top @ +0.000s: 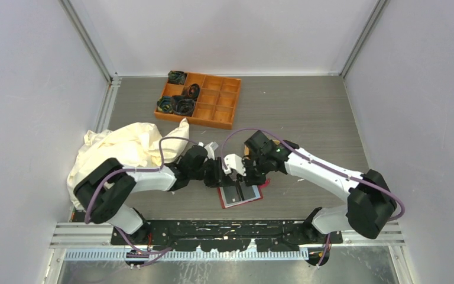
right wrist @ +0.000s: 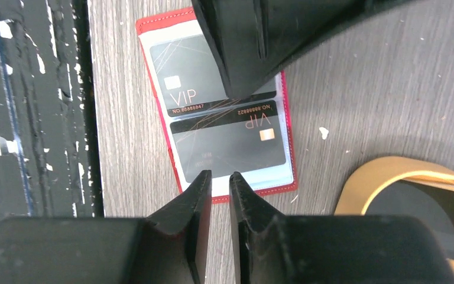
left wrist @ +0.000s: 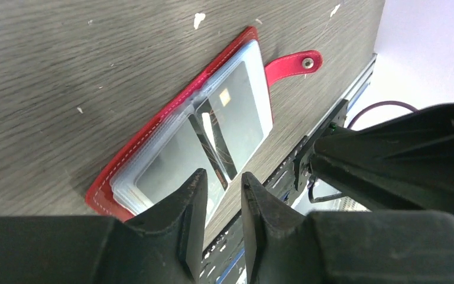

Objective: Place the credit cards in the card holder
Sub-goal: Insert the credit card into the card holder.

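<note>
The table [top: 307, 118] carries the work close to its near edge, between your two arms, where both of them can reach it. There the card holder [top: 237, 198] lies opened flat with its pockets up and its snap tab [left wrist: 295, 62] thrown out to the side, so the clear sleeves face your grippers. Two black credit cards [right wrist: 227, 139] sit in neighbouring pockets, their printed ends meeting at the middle; both look fully seated. Near the holder stands a tan tray [right wrist: 366, 177] with something dark and flat inside, possibly another card, though you cannot tell. Your left gripper [left wrist: 220, 201] hangs low over one carded page, jaws a narrow gap apart, holding nothing. Your right gripper [right wrist: 217, 195] hovers at the holder's edge, likewise slightly parted and empty.
</note>
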